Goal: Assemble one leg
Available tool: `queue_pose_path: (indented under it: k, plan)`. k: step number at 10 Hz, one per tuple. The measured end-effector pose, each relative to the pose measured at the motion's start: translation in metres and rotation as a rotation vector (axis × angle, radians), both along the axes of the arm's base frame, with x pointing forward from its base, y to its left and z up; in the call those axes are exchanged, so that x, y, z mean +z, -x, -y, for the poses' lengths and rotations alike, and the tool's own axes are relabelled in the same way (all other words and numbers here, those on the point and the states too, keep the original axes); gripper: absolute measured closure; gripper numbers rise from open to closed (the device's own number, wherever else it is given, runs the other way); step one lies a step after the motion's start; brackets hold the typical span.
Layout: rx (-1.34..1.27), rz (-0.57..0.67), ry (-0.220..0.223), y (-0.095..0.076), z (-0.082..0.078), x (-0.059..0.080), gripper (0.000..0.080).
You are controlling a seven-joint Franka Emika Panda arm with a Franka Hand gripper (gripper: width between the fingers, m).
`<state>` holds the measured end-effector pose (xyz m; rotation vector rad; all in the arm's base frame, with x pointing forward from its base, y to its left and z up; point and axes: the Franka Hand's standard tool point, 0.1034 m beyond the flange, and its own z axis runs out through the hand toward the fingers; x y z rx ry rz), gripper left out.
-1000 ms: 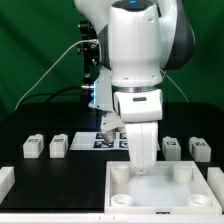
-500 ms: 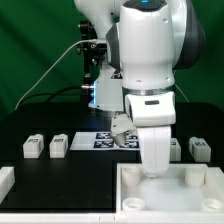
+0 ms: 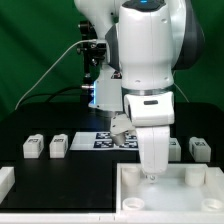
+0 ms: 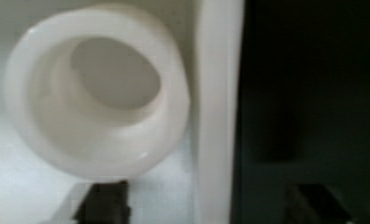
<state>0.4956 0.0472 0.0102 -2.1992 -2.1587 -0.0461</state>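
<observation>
Two white legs [image 3: 33, 147] [image 3: 59, 145] with tags stand on the black table at the exterior view's left. Another leg [image 3: 200, 150] stands at the right, and one more leg [image 3: 175, 148] is partly hidden behind my arm. My gripper [image 3: 150, 178] is low over the far edge of the large white panel [image 3: 170, 200]. In the wrist view my gripper [image 4: 214, 205] is open; one dark fingertip [image 4: 105, 200] is over the panel beside a round corner hole [image 4: 97, 95], the other fingertip [image 4: 324, 202] is over the black table. The panel's edge lies between them.
The marker board [image 3: 105, 139] lies behind my arm in the middle of the table. A white part [image 3: 5, 180] sits at the exterior view's front left edge. A green backdrop stands behind the table.
Since a second ago my arm and the white panel have shifted to the exterior view's right. In the last half second only my gripper has visibly moved.
</observation>
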Motion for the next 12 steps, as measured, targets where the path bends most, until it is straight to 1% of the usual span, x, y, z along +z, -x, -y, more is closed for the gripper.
queue_pose_path:
  k: [1, 2, 3, 10, 11, 12]
  plan:
    - [0.0, 0.0, 0.0, 0.0, 0.0, 0.0, 0.02]
    - [-0.001, 0.0, 0.0, 0.0, 0.0, 0.0, 0.02]
    - [-0.001, 0.0, 0.0, 0.0, 0.001, 0.0, 0.0161]
    - [-0.003, 0.0, 0.0, 0.0, 0.002, 0.0, 0.015]
    - [-0.036, -0.007, 0.004, -0.001, 0.003, 0.005, 0.015]
    - [-0.104, -0.005, 0.014, -0.003, 0.004, 0.021, 0.015]
